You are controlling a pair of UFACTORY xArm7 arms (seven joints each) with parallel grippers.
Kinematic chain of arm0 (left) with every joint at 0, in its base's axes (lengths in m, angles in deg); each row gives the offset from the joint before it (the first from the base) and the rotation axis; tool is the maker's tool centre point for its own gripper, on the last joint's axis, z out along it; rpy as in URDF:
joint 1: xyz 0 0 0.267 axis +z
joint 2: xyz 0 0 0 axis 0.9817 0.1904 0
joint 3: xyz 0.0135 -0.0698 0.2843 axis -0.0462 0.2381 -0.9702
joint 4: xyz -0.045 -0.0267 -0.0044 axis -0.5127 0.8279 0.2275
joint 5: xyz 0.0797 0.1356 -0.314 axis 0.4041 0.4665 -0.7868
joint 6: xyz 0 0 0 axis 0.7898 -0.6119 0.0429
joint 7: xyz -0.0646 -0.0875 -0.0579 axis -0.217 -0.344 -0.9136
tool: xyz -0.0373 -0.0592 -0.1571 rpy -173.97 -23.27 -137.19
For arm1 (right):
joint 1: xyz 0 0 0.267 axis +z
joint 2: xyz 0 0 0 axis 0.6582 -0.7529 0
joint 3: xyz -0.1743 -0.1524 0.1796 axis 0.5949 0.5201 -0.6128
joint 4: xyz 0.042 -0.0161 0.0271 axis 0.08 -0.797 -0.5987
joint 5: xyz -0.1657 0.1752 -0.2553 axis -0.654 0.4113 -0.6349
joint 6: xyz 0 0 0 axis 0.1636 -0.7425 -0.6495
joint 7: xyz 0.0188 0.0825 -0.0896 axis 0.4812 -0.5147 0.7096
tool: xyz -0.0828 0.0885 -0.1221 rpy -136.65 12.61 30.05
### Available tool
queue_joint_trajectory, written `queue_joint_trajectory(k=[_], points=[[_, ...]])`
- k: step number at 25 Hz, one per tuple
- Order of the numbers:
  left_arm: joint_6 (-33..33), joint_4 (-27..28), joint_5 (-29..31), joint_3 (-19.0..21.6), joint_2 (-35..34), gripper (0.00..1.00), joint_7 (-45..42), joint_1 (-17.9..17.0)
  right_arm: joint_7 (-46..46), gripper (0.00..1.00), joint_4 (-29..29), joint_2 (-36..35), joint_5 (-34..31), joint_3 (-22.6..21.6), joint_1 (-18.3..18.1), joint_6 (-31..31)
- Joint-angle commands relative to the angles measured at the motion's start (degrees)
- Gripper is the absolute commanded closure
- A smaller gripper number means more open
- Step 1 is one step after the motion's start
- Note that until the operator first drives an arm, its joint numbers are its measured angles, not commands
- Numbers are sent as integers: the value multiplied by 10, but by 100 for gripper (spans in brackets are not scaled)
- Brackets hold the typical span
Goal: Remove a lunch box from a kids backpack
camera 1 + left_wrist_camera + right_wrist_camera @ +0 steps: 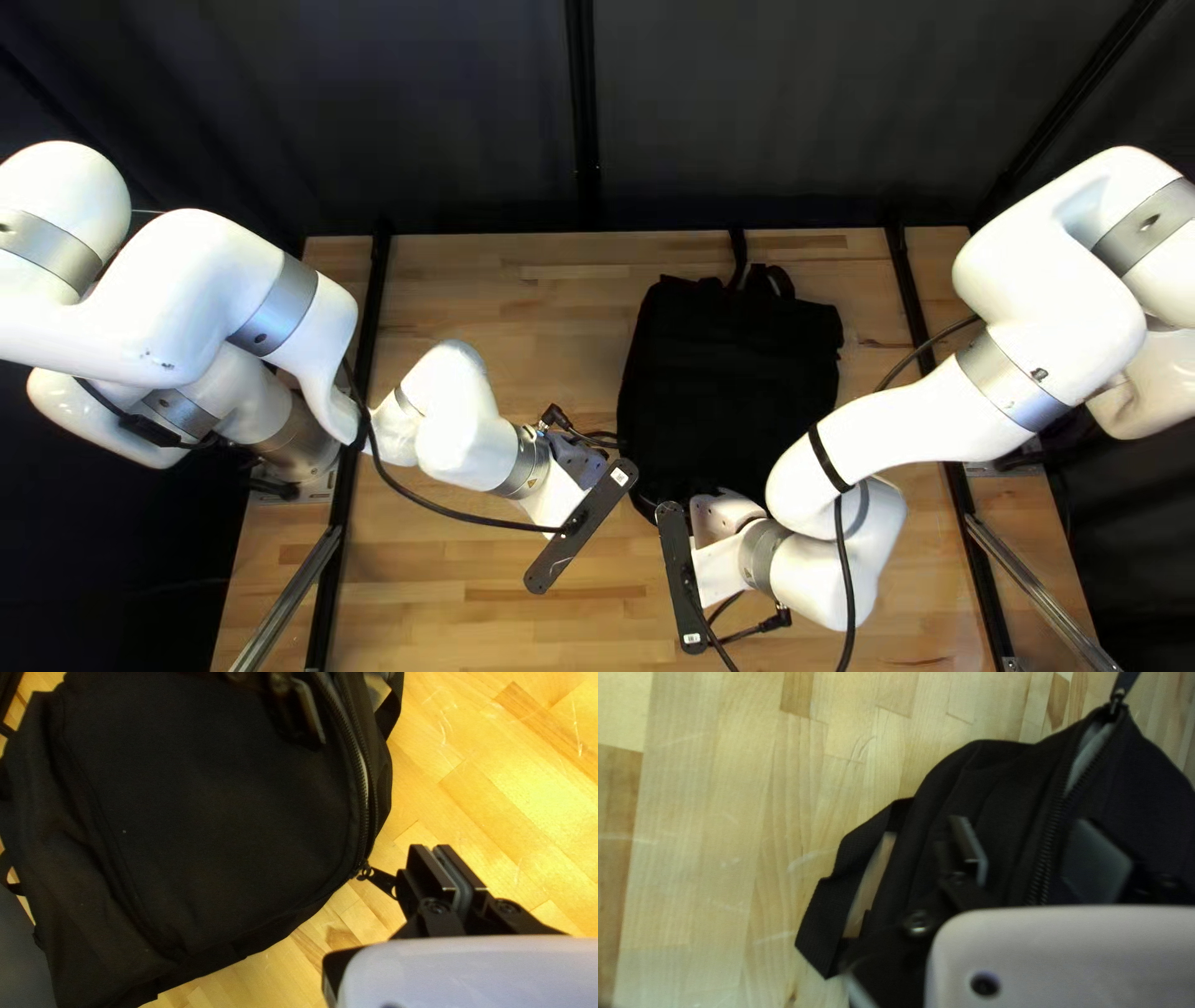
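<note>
In the top left view, the black backpack (732,386) lies flat, its lower end partly behind my right arm. My left gripper (580,525) is off its lower left corner; my right gripper (681,576) is at its lower end. Fingertips are hidden there. In the left wrist view, my left gripper (443,858) is shut on the taut zipper pull (381,881), beside the backpack (205,815). In the right wrist view, my right gripper (1033,849) grips the backpack, fingers on either side of the zipper (1055,827). A narrow gap shows pale lining near the slider. No lunch box is visible.
The wooden table (498,274) extends around the backpack. A webbing strap (831,902) loops out beside the backpack. Black cables (436,504) hang from both arms, and my two grippers are close together near the table's near edge.
</note>
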Motion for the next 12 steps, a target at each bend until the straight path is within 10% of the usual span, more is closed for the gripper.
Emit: queue_joint_trajectory(k=[1,12], points=[[-18,-8,5,-13,-3,100,10,12,8,100,6,1,3,-6,3,8],[-58,-59,-81,-93,30,100,152,25,6,100,-5,7,-11,-18,8,58]])
